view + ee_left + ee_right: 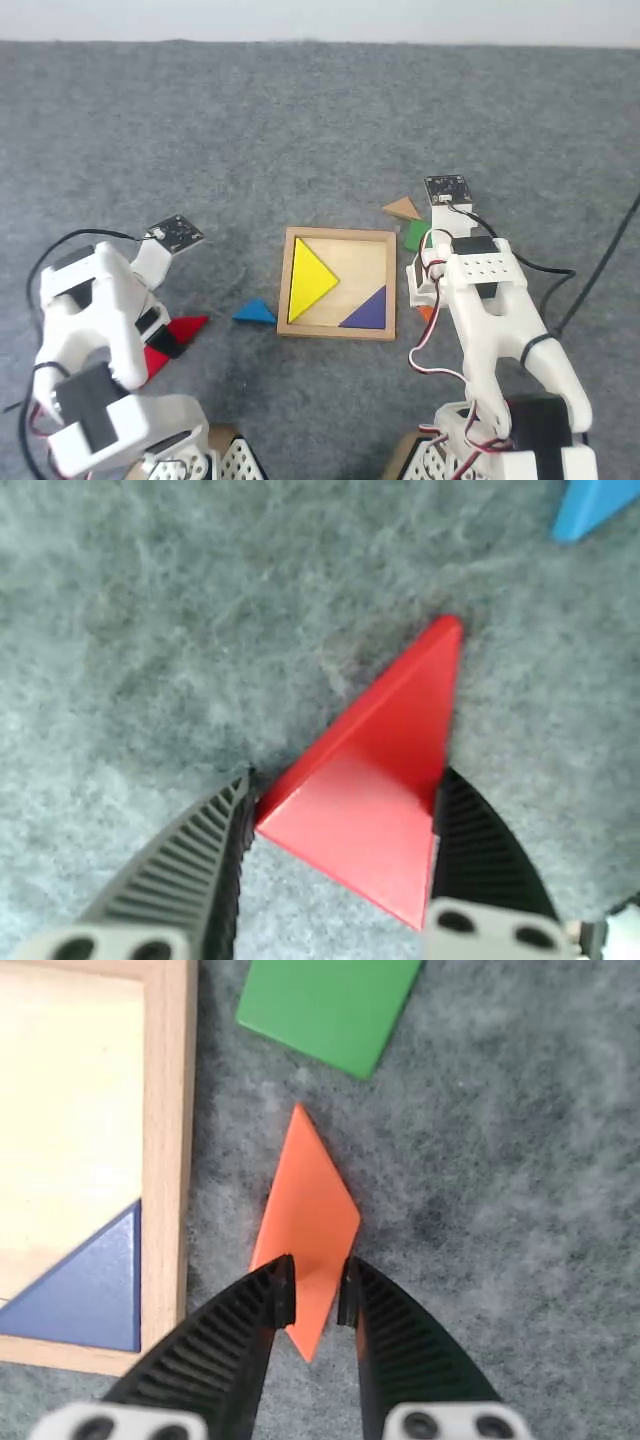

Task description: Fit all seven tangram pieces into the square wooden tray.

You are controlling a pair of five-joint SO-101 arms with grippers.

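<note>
The square wooden tray [338,236] lies mid-table and holds a yellow triangle [308,278] and a purple triangle [368,311]. On the carpet left of the tray, a large red triangle [380,780] sits between the fingers of my left gripper [340,820], which press against its two sides. Right of the tray, my right gripper [315,1290] is shut on the narrow end of an orange parallelogram [308,1210] that lies flat beside the tray's rim [168,1160]. A green piece [330,1005] lies just beyond it.
A small blue triangle [255,312] lies on the carpet between the red triangle [187,326] and the tray. A tan triangle [402,208] and the green piece [417,235] sit off the tray's far right corner. Grey carpet stretches to the back.
</note>
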